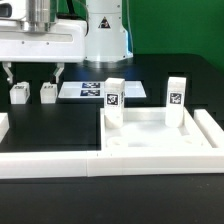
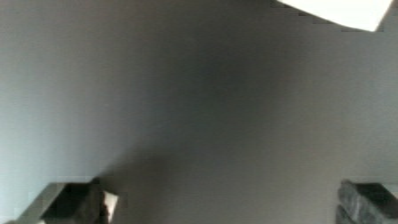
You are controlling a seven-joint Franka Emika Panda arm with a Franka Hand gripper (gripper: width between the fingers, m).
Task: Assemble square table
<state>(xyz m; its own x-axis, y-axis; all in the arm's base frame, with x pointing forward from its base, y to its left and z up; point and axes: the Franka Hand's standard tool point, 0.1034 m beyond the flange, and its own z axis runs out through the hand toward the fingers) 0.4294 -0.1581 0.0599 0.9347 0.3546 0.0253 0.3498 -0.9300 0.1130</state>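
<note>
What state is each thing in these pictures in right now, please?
tool: open, holding nothing.
square top: lying flat on the table, rim up.
far-left leg (the exterior view's left): upright on the top's corner.
far-right leg (the exterior view's right): upright on the top's corner.
first loose leg: on the table, unattached.
second loose leg: on the table, unattached.

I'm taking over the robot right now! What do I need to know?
Gripper: jaws open, empty, hanging over loose leg 1 and leg 2 on the black table.
Square top: at the exterior view's right.
Done: leg 3 and leg 4 stand upright at its far corners; how firmly, I cannot tell.
Left: legs 1 and 2 go into the near corners.
</note>
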